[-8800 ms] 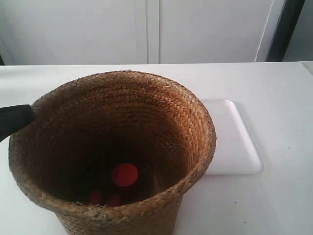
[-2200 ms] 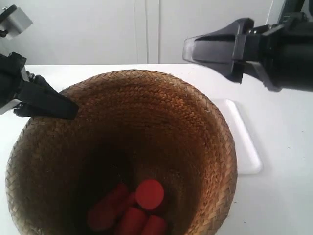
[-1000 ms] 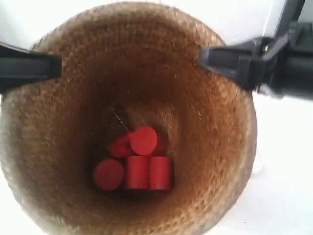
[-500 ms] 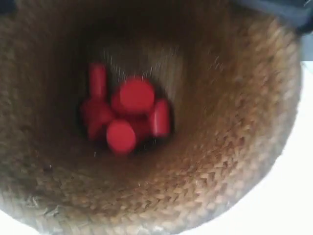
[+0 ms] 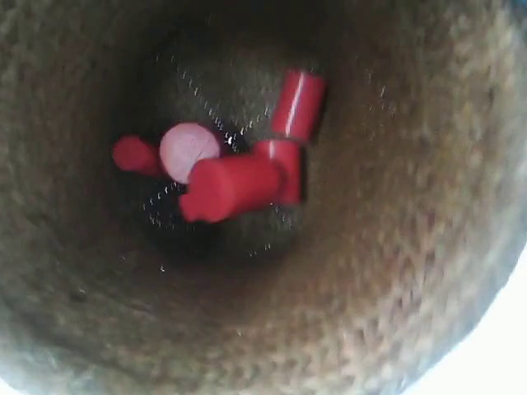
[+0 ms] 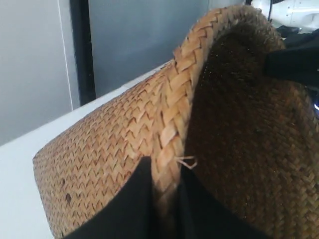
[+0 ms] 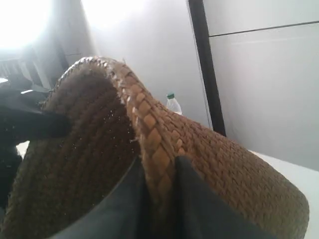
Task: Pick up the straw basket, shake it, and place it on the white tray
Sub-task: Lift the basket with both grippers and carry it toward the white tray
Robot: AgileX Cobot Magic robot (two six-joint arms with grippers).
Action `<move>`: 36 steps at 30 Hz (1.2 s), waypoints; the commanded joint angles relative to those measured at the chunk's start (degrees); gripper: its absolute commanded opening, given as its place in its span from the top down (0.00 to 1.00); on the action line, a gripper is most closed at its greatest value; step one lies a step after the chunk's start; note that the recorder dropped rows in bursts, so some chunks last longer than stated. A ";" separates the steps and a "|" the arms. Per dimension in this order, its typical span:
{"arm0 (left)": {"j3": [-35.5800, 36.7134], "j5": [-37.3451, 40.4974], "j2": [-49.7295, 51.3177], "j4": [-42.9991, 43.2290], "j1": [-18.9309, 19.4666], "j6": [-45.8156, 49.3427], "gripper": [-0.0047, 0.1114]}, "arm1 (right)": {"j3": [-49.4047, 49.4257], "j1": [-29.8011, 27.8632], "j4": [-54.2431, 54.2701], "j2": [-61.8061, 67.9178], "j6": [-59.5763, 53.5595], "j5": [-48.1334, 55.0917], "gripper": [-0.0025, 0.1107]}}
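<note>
The straw basket fills the whole exterior view, its dark inside facing the camera. Several red cylinders lie loose on its bottom. My left gripper is shut on the basket's braided rim, one finger outside the wall and one inside. My right gripper is shut on the braided rim at the opposite side, likewise one finger on each face. The basket is held up off the table between both arms. The white tray is hidden behind the basket.
A strip of white table shows at the exterior view's lower right corner. A plastic bottle stands far behind the basket in the right wrist view. White table edge and grey wall panels lie beyond the basket in the left wrist view.
The basket has risen closer to the exterior camera until its inside fills the frame, and both arms have gone out of that view. The red cylinders have tumbled to new positions.
</note>
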 commanded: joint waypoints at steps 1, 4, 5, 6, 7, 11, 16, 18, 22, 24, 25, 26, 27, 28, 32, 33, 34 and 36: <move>11.31 -5.86 1.90 -1.79 -0.06 -0.03 0.96 | 12.57 -0.29 -0.19 5.23 -2.35 9.55 0.98; 7.14 -4.46 2.46 -4.76 -0.06 1.80 0.96 | 8.18 -0.29 -0.20 5.61 -3.72 6.61 0.98; 3.30 -2.26 2.46 -4.88 -0.06 1.52 0.96 | 4.66 -0.29 -0.20 4.64 -3.72 3.96 0.98; -0.82 0.00 2.21 -3.41 -0.06 0.78 0.96 | 1.71 -0.29 -0.20 3.69 -2.89 2.03 0.98; -3.84 1.75 1.76 -1.42 -0.06 -0.71 0.96 | -1.53 -0.29 -0.20 2.37 -1.12 0.83 0.98; -3.06 4.19 0.86 6.12 -0.06 -5.48 0.96 | 2.27 -0.29 -0.20 0.38 0.62 2.05 0.98; 7.92 -6.81 3.21 -3.11 -0.06 -0.11 0.96 | 11.19 -0.29 1.04 5.32 -3.27 10.84 0.98; 3.18 -2.66 3.36 -7.97 -0.06 4.20 0.96 | 4.91 -0.29 1.04 3.95 -3.74 5.62 0.98; -7.89 4.21 2.14 -1.70 -0.06 -0.01 0.96 | -6.39 -0.29 -0.20 -0.64 2.05 1.93 0.98; -5.89 4.08 1.65 3.27 -0.06 -3.66 0.96 | -3.33 -0.29 -0.20 -1.17 2.34 2.53 0.98; -2.92 3.09 1.65 5.32 -0.06 -5.07 0.96 | 0.11 -0.29 -0.20 -0.79 2.34 3.39 0.98; 0.84 0.95 1.94 5.50 -0.06 -5.22 0.96 | 4.05 -0.29 -0.20 0.50 1.69 5.26 0.98; 3.67 -2.44 2.56 3.72 -0.06 -4.93 0.96 | 7.37 -0.29 -0.20 1.71 1.08 7.59 0.98; 6.04 -5.49 3.27 0.67 -0.06 -3.96 0.96 | 9.38 -0.29 -0.20 3.19 0.44 8.98 0.98; -0.36 -0.33 4.08 -7.08 -0.06 1.40 0.96 | 3.99 -0.29 -0.20 2.98 0.19 4.48 0.98; -3.72 2.07 3.95 -6.28 -0.06 1.25 0.96 | 0.56 -0.29 -0.20 1.92 0.33 2.58 0.98; -6.58 3.53 3.35 -4.92 -0.06 0.59 0.96 | -2.07 -0.29 -0.20 0.91 0.96 1.87 0.98; -8.58 5.10 1.95 -1.38 -0.06 -0.60 0.96 | -4.68 -0.29 -0.20 -1.49 1.62 2.15 0.98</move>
